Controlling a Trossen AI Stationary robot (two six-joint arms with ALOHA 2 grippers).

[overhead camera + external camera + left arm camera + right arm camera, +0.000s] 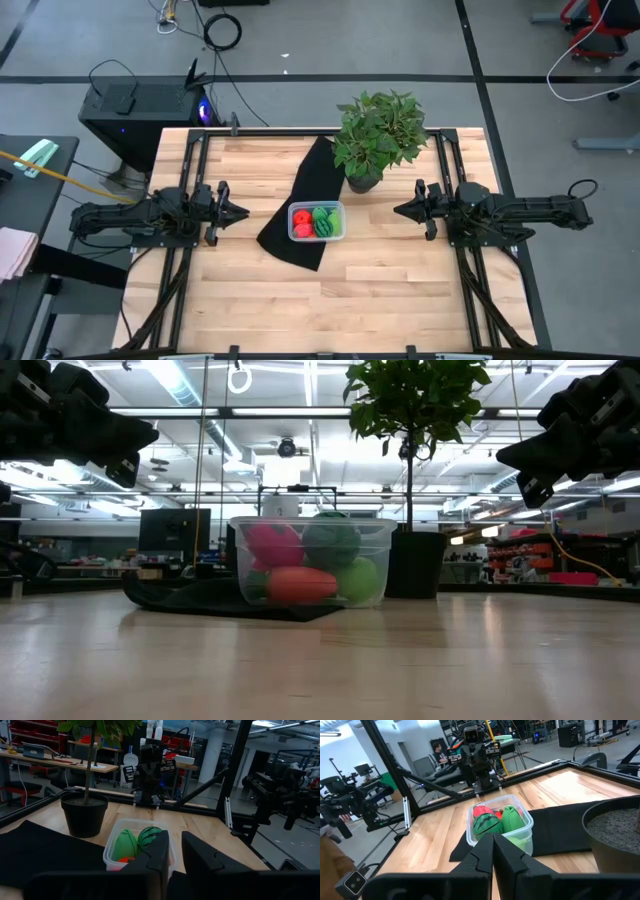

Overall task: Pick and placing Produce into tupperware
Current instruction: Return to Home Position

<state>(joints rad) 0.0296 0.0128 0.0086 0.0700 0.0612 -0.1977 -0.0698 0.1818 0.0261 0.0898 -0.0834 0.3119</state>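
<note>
Sitting unlabelled on black cloth [290,215], tupperware [317,222] full of produce [313,222]

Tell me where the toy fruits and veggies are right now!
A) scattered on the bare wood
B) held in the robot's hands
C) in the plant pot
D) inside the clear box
D, the red and green produce all sits inside the tupperware, which rests on the black cloth; none lies on the wood, and the left hand is slightly open, the right hand is shut, and both hold nothing.

Bright overhead strip lights; soft shadows, distance blurred.
</note>
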